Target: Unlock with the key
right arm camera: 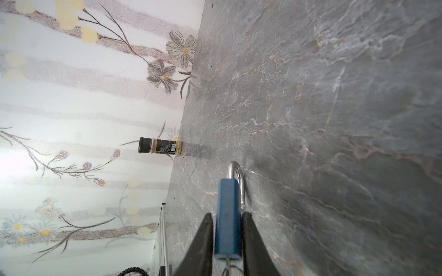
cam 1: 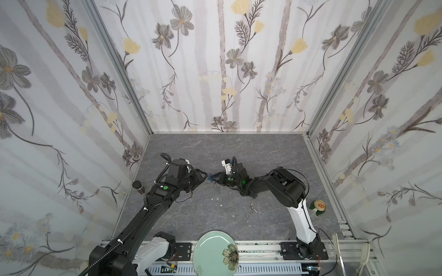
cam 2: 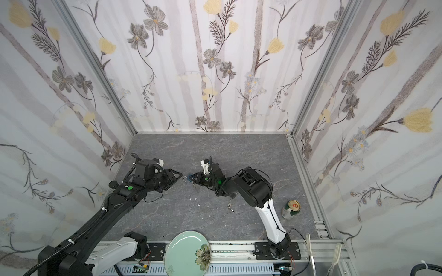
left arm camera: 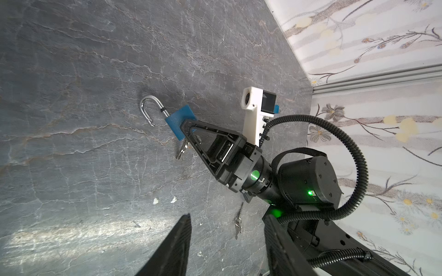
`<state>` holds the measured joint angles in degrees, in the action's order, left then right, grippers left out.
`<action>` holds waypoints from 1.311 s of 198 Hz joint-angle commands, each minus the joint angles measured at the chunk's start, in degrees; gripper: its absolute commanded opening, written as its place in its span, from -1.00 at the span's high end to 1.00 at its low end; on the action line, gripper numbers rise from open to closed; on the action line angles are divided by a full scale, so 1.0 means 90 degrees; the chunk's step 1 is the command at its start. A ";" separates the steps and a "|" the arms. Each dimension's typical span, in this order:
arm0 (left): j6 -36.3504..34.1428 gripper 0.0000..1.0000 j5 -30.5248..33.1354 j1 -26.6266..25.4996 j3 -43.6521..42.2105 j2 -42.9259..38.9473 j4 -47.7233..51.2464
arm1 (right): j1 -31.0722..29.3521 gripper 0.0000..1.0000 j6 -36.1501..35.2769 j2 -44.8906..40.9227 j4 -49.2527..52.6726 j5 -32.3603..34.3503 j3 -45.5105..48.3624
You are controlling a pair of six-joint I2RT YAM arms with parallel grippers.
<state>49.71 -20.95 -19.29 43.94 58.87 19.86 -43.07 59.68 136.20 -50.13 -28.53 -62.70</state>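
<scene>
A blue padlock, its silver shackle swung open, is held low over the middle of the grey marble-look desk. Small silver keys dangle from its base. The right tool, rolled sideways on a low, bent arm, grips its body. The left tool, fingers parted and empty, points at it from a long, outstretched arm.

A grey, marble-veined worktop carries a dark-capped spice jar against the left wall, a green can by the right rail, a bunch of keys lying flat, small white scraps, and a pale green plate at the front edge.
</scene>
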 commanded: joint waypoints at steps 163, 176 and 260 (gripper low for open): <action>0.0072 -0.06 -0.0021 0.0014 -0.0107 0.0011 -0.0315 | 0.0472 0.25 -0.1593 -0.1385 0.2785 0.1338 0.0289; 0.0072 -0.08 -0.0048 0.0014 -0.0133 0.0013 -0.0351 | 0.0477 0.26 -0.1750 -0.1637 0.2909 0.1499 0.0415; 0.0126 -0.15 -0.0513 -0.0297 -0.0260 0.0676 -0.0969 | 0.0433 0.23 -0.2475 -0.4179 0.3868 0.2844 0.1944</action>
<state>50.15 -24.05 -20.64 41.43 63.29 15.49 -38.94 39.94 103.53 -19.16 -8.56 -47.55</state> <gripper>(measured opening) 0.576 0.380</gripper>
